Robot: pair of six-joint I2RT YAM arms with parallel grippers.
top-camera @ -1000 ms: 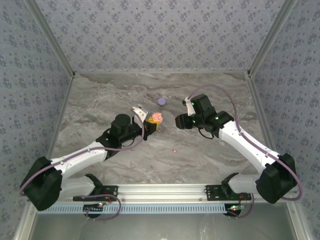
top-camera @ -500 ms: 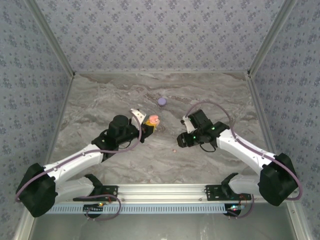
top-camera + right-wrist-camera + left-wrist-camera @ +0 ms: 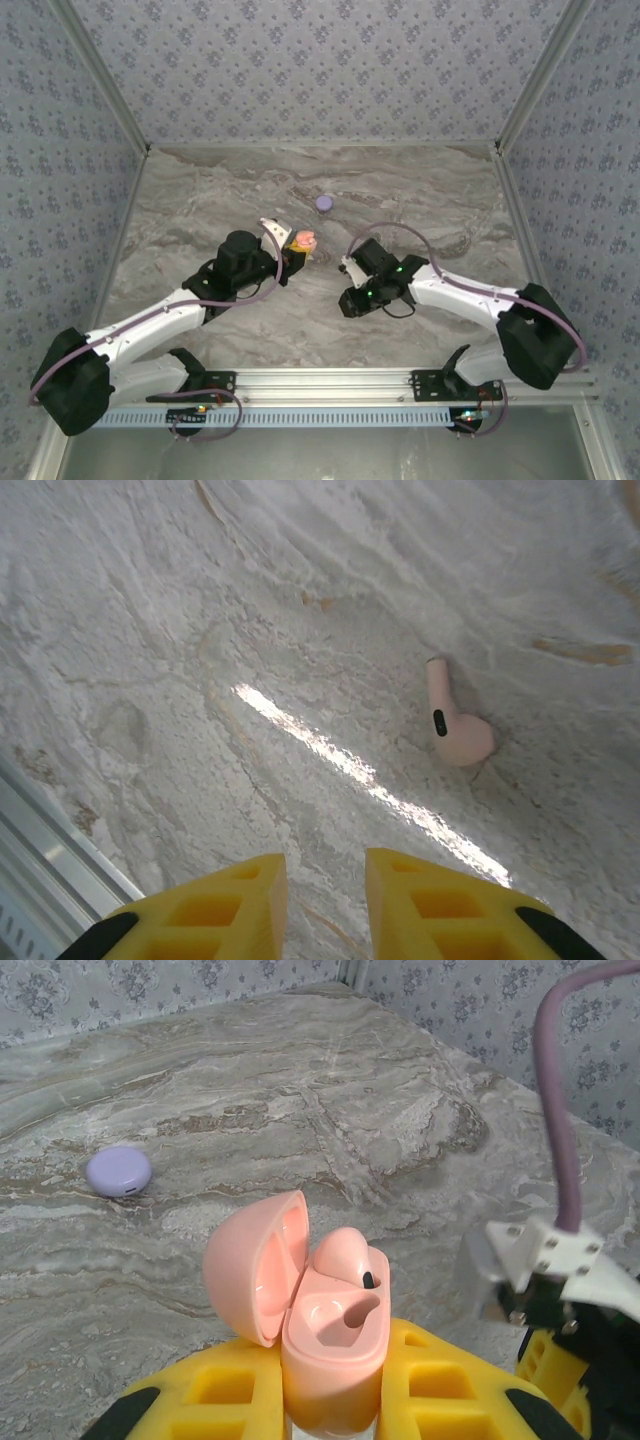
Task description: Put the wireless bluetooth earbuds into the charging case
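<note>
My left gripper (image 3: 293, 252) is shut on the base of a salmon-pink charging case (image 3: 335, 1340), held upright with its lid (image 3: 255, 1265) swung open to the left. One pink earbud (image 3: 345, 1255) sits in the far socket; the near socket is bare. A second pink earbud (image 3: 455, 730) lies on its side on the marble, ahead and to the right of my right gripper (image 3: 325, 880). That gripper's yellow fingers stand a narrow gap apart with nothing between them, pointing down at the table in the top view (image 3: 348, 302).
A lilac round case (image 3: 323, 203) lies shut on the marble behind both grippers, also seen in the left wrist view (image 3: 119, 1172). The right arm's white bracket and cable (image 3: 545, 1250) stand close to the right of the pink case. An aluminium rail (image 3: 330, 382) runs along the near edge.
The right arm has swung left and toward the near edge, down over the loose earbud's spot, and its fingers have drawn closer together. The left arm with the case has barely shifted.
</note>
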